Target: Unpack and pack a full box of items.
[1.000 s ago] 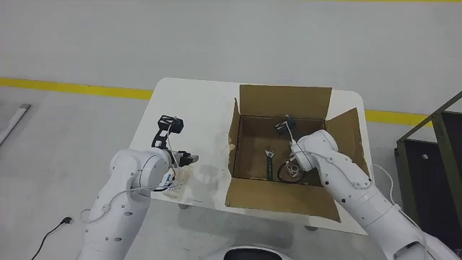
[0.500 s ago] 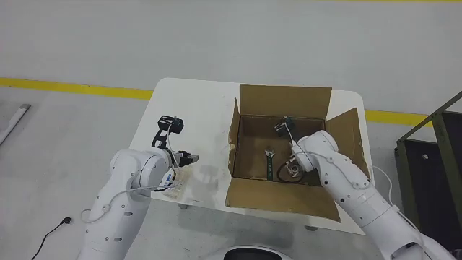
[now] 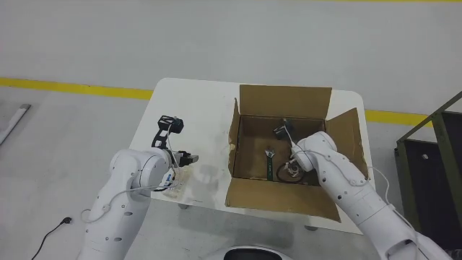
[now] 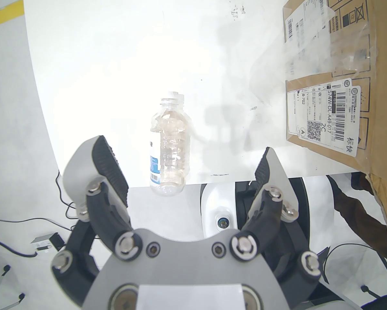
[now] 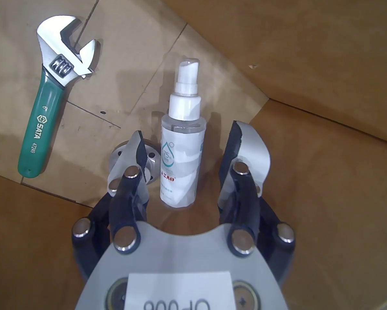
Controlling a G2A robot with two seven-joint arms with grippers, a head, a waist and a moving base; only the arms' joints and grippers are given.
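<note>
Inside the cardboard box, my right gripper hangs with its fingers spread to either side of a white-capped spray bottle lying on the floor. A round metal flange sits by one finger; a green-handled wrench lies nearby.

Wrench: green handle, silver head.
Spray bottle: clear body, white pump, white label with teal mark.
Water bottle: clear, white cap, white-and-blue label.
Box: brown cardboard, white labels, black barcodes.
Table: white.
</note>
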